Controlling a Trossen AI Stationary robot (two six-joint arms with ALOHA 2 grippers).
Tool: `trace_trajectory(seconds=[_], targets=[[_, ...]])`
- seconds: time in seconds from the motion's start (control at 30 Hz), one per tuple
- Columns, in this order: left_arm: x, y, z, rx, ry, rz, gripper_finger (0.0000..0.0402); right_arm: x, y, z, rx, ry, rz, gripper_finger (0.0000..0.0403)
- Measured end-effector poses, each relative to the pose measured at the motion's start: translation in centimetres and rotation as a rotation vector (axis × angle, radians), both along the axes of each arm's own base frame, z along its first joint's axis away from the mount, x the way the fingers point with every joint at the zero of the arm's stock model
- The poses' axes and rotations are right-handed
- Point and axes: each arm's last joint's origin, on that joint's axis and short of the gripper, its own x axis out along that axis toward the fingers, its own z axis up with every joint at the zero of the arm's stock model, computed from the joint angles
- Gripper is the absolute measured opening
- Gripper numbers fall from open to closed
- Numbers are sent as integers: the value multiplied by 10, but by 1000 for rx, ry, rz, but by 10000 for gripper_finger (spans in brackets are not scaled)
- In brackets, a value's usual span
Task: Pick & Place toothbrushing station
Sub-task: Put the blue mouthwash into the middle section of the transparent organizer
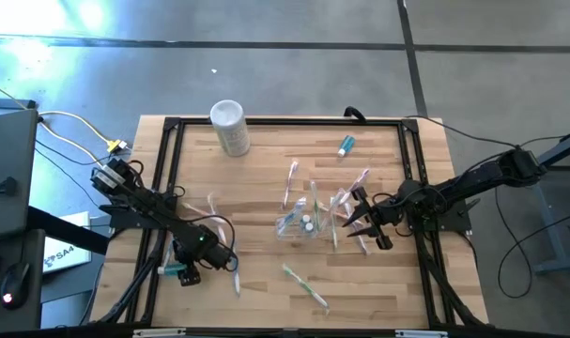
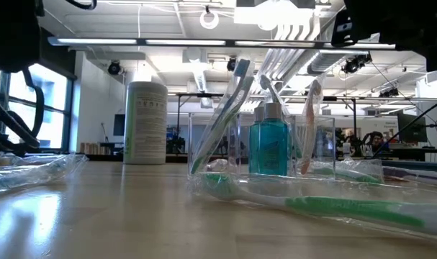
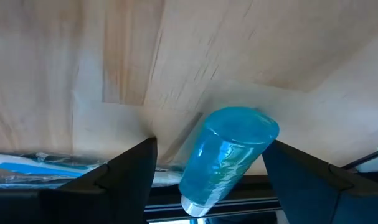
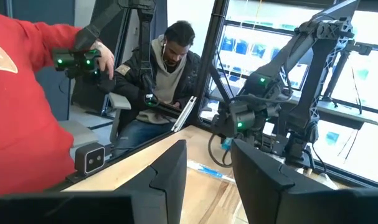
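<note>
Down at the near-left corner of the counter (image 1: 266,178), the left gripper (image 1: 189,273) hangs low over a small teal mouthwash bottle (image 1: 172,269) that lies on the wood by the dark frame rail. From the left wrist view the bottle (image 3: 226,158) sits squarely in the gap between the two dark fingers (image 3: 123,171), its long axis running roughly along the line of sight and so across the closing direction, its cap end towards the camera. The jaws stand wide and neither finger appears to touch the bottle; I judge a short drop and a squeeze across its body would take it. The left arm is plainly the nearer one. Its goal, as I read the task, lies well apart to the right: the clear plastic cup (image 1: 303,223) near the counter's middle, with toothbrushes (image 2: 229,108) already leaning in it. The right gripper (image 1: 364,218) waits just beside that cup, jaws narrowed to a slim gap with nothing seen between them in its own wrist view.
</note>
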Motion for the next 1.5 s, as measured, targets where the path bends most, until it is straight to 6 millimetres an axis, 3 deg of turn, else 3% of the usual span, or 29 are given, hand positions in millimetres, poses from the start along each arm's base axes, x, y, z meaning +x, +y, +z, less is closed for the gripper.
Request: trace_trajectory(seconds=[0.33, 0.47, 0.8, 1.1, 1.33, 1.5], targets=[[-2, 1, -3, -3, -11, -24, 280, 0, 0, 0, 7, 6, 1, 119], [-2, 2, -3, -26, -27, -76, 244, 0, 0, 0, 7, 6, 1, 119], [9, 16, -5, -66, -43, -36, 95, 0, 0, 0, 7, 6, -1, 119], [29, 32, -4, -167, -177, -39, 88, 1, -1, -1, 10, 18, -51, 119], [46, 49, 18, -127, -399, -52, 89, 1, -1, -1, 10, 19, -51, 119], [58, 62, 59, -58, -643, -98, 90, 1, -1, -1, 9, 19, -51, 119]])
